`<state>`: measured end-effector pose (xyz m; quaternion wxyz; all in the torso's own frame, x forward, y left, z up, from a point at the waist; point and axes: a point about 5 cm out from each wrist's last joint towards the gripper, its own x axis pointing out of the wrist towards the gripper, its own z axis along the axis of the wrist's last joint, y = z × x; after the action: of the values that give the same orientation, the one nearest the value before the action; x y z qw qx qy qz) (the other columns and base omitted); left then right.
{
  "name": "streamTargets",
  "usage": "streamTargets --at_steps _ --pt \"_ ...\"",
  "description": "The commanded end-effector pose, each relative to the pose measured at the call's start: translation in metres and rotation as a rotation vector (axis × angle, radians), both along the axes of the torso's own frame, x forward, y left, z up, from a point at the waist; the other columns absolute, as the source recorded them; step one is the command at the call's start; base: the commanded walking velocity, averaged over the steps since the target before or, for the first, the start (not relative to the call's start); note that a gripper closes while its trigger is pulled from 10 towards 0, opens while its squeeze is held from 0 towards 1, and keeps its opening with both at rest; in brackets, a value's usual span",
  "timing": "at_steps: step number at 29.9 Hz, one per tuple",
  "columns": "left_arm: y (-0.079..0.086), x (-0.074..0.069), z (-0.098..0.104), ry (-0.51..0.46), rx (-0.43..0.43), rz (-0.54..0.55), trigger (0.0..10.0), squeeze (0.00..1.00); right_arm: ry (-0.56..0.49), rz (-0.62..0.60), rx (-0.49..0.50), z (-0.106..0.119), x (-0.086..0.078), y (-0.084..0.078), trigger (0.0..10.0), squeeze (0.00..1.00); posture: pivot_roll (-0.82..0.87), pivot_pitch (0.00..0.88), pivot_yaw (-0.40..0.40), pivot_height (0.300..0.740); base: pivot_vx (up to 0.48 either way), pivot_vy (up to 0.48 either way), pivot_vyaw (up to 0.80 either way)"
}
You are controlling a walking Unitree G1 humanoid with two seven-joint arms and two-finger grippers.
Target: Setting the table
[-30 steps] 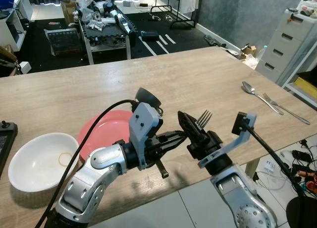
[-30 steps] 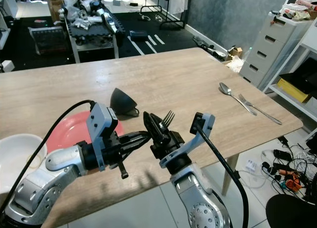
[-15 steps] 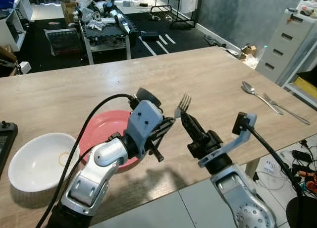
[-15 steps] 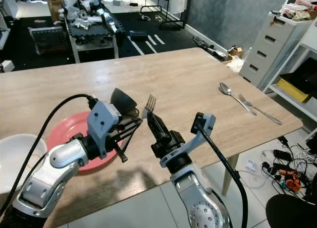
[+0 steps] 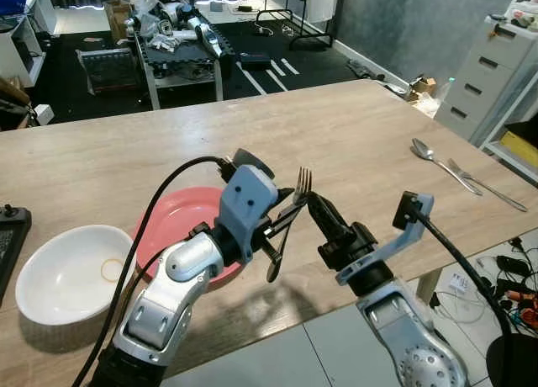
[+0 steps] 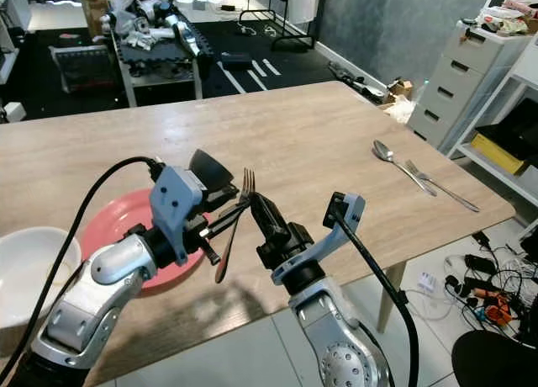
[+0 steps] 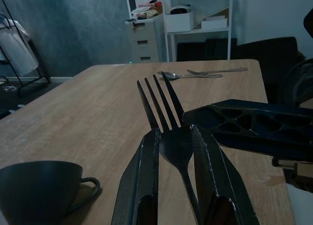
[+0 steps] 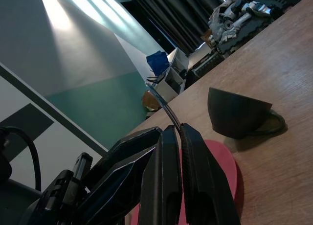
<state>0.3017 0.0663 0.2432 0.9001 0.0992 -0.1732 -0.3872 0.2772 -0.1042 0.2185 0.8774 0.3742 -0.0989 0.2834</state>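
The left gripper [image 5: 282, 223] is clamped on a fork [image 5: 287, 225], tines up, above the near table [image 5: 353, 143] edge, just at 3 o'clock of the pink plate [image 5: 172, 223]; judged a carry toward a place beside that plate. The right gripper [image 5: 324, 219] sits against the fork's head with its fingers together, gripping nothing. A black cup [image 6: 208, 170] stands at the plate's 1 o'clock, a white bowl [image 5: 63, 273] at its 9 o'clock. A spoon [image 5: 441, 164] and second fork [image 5: 487, 187] lie close together at 3 o'clock. The right gripper crowds the fork's path.
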Motion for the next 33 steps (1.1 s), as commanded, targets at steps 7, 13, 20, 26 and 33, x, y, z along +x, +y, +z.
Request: streamTargets --at_steps 7,13,20,26,33 --pt "0.006 0.001 0.001 0.018 -0.014 0.011 10.0 0.00 0.021 -0.019 -0.007 -0.005 0.000 0.000 10.0 1.00 0.06 0.120 0.054 0.740 0.000 0.000 0.00" --pt "0.006 0.000 0.002 0.030 -0.032 0.004 10.0 0.00 0.023 -0.027 0.000 -0.005 0.002 -0.001 10.0 1.00 0.06 0.120 0.054 0.740 0.000 0.000 0.00" --pt "0.016 0.006 -0.005 0.071 -0.013 0.076 10.0 0.00 0.037 -0.064 -0.031 -0.008 0.003 -0.004 10.0 0.00 0.06 0.124 0.054 0.740 0.000 0.000 0.00" --pt "0.044 0.038 -0.041 0.332 0.081 0.223 10.0 0.00 0.027 -0.086 -0.060 -0.007 0.005 -0.005 10.0 0.00 0.06 0.133 0.054 0.740 0.000 0.000 0.00" --pt "0.044 0.061 -0.040 0.403 0.097 0.187 10.0 1.00 0.005 -0.122 -0.083 0.000 0.005 -0.012 10.0 0.00 0.05 0.156 0.063 0.740 0.000 0.000 0.00"
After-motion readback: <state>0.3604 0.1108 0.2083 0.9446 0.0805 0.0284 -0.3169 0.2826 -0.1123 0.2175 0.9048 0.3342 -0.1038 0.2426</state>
